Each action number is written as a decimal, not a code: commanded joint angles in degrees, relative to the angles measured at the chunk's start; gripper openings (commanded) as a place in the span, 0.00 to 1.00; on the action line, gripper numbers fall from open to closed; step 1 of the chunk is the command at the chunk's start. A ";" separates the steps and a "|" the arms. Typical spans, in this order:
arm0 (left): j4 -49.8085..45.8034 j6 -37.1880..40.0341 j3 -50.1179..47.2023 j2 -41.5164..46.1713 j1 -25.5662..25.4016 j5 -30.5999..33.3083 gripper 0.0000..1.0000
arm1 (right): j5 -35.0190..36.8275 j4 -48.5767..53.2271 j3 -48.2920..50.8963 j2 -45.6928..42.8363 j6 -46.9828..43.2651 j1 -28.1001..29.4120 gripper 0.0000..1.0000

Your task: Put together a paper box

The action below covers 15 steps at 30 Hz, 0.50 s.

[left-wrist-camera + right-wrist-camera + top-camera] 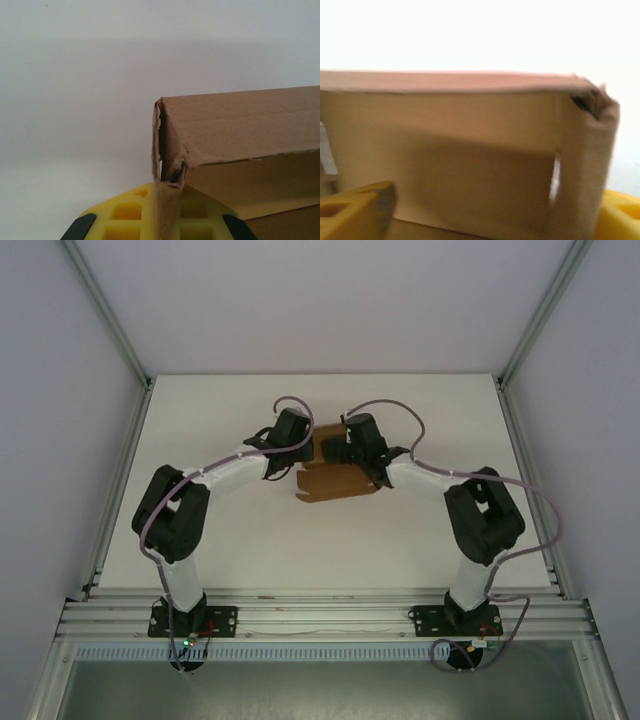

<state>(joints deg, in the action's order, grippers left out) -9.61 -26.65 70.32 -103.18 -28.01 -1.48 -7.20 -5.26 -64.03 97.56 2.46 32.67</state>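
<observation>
Tabletop (200, 440) with the paper box (335, 480) near its middle, between the two arms. The box appears about half built: a long wall and an end wall stand upright, while the flaps nearer the arm bases lie flat, not yet folded. Left fingers (125, 210) are clenched on a cardboard corner. Right fingers (355, 210) are spread wide astride the box, grasping nothing.

Bare table (250, 540) around paper box (335, 482)

A white surface (320, 540) stands inside pale plain walls (320, 300), with aluminium frame posts (110, 310) at the corners, under soft even light.
</observation>
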 commanded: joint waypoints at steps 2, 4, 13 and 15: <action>1.11 5.76 -3.13 5.13 0.24 -3.08 0.00 | 0.23 -2.57 2.66 -7.98 1.59 -0.50 1.00; -1.22 8.73 -3.75 6.61 0.24 -5.09 0.00 | 2.81 -0.13 3.96 -11.49 2.61 -0.74 1.00; -34.65 15.42 2.52 3.61 -0.03 -13.35 0.00 | 7.82 22.22 5.87 -24.00 7.91 -3.30 1.00; -39.32 14.28 2.56 2.10 -0.42 -11.46 0.00 | 8.18 26.16 6.51 -25.25 8.72 -3.96 1.00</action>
<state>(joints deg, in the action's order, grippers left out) -33.91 -13.54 71.77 -98.45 -28.08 -12.84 -2.02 10.09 -59.07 73.93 8.62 29.34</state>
